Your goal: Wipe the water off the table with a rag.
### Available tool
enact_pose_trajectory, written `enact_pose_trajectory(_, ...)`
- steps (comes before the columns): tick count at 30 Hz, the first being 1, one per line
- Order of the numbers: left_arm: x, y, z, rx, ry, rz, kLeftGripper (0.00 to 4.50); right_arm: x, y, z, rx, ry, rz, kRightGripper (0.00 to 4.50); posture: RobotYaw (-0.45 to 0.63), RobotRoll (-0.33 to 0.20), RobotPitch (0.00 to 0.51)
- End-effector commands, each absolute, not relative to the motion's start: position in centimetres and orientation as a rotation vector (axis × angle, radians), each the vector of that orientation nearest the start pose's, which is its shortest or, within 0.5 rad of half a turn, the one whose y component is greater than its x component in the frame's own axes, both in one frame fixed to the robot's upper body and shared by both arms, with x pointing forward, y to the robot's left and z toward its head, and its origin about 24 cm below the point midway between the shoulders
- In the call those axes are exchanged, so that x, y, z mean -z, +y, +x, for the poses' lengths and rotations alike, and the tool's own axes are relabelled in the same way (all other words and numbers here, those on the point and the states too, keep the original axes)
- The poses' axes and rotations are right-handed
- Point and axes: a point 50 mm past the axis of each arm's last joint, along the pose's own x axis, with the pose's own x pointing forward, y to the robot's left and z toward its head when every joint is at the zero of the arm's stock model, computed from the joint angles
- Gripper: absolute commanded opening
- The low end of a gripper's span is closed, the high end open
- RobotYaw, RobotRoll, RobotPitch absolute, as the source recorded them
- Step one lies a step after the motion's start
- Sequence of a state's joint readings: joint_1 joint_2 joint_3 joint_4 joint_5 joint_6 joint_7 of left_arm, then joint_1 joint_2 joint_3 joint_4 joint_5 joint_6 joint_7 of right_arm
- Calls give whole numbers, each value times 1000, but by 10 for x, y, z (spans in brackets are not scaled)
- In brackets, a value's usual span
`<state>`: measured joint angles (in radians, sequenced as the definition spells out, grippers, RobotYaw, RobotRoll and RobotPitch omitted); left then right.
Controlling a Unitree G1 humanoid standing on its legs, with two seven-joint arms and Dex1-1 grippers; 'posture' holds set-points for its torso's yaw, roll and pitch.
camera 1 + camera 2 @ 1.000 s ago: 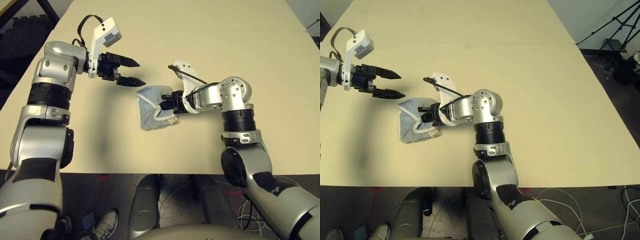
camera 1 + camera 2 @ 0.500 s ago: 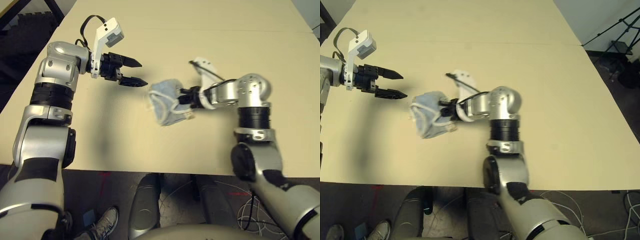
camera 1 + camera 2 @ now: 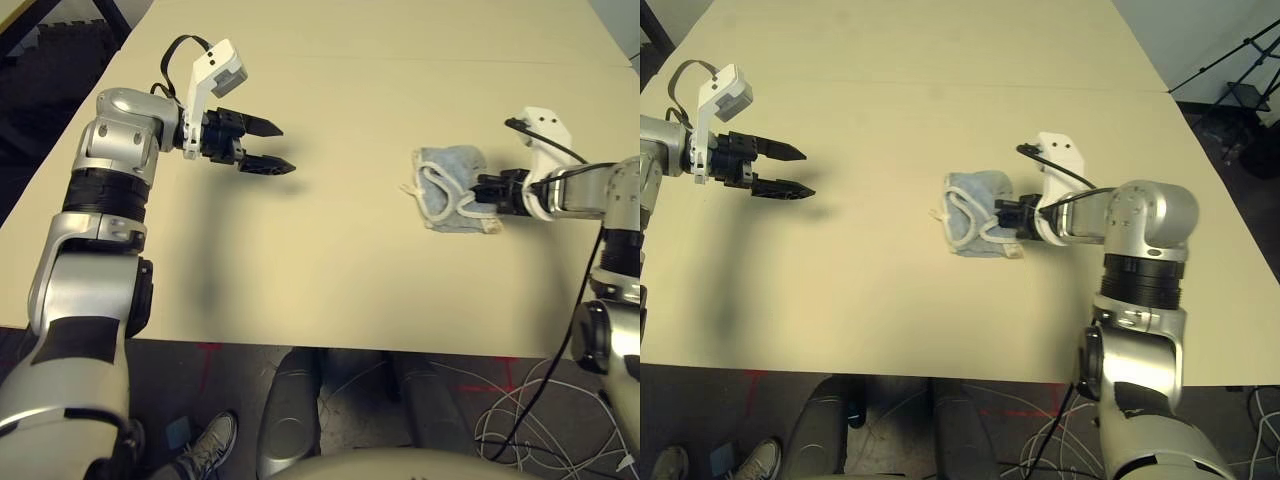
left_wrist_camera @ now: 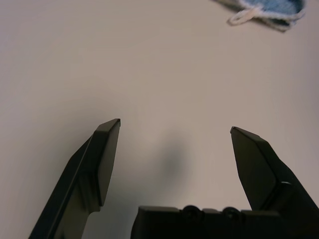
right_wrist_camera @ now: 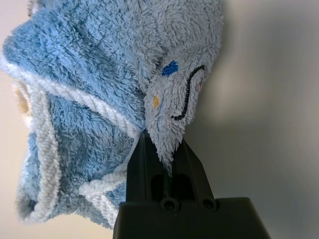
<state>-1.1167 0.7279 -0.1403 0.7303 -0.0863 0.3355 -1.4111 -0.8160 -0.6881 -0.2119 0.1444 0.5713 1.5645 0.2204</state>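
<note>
Upper left: left gripper hovered, jaws apart, empty. Centre-right on table: blue terry rag, bunched, pinched by right gripper. Mid-wipe, probably; droplets not discernible. Next: likely another pressed pass.

Both arms are brushed silver with black ribbed bands at the joints. Each wrist carries a white camera bracket fed by a looping black cable. The black fingers taper to points — two small screws, apparently, sit at their base.
</note>
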Motion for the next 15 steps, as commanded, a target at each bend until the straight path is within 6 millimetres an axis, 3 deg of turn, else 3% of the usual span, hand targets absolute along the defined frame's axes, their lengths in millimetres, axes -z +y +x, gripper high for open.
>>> enact_pose_trajectory(1, -242, 231, 368, 1033, 273, 452, 4500, -175, -265, 313, -116, 818, 103, 32, -19, 0, 252)
enact_pose_trajectory(5, -238, 229, 376, 949, 183, 404, 4500, -163, -264, 317, -167, 791, 76, 32, -17, 0, 248)
enact_pose_trajectory(10, -242, 227, 389, 744, -47, 324, 4500, -160, -271, 320, -249, 700, 63, 1539, 4, 0, 245)
enact_pose_trajectory(15, -242, 235, 392, 547, -215, 235, 4500, -196, -277, 327, -337, 500, 82, 3131, 17, 0, 242)
